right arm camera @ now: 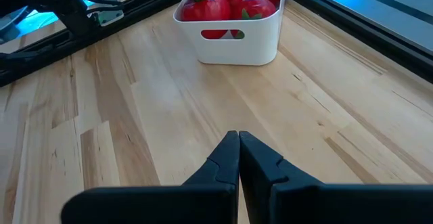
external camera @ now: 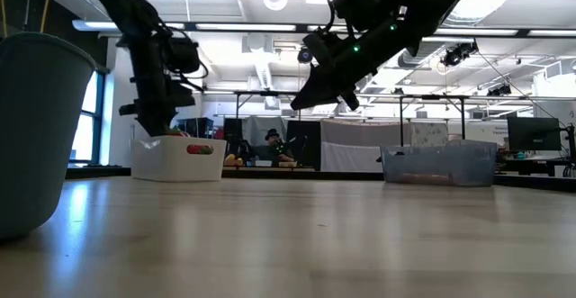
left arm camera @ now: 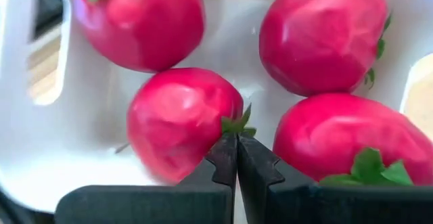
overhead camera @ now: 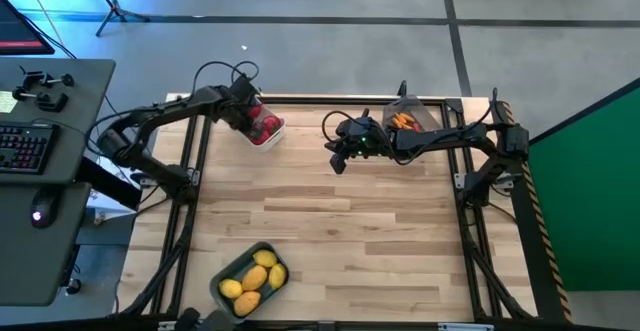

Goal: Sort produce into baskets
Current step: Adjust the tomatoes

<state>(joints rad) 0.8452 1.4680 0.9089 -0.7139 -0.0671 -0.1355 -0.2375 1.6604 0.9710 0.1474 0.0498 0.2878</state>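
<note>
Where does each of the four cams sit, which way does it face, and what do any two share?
High: above, straight down on the wooden table; both arms show.
Low: table height, level into the room; both arms hang in from above.
Left wrist: over the white plastic bin of red round fruits; left gripper shut.
Right wrist: above bare table; right gripper shut.
Shared: white bin in all four.
</note>
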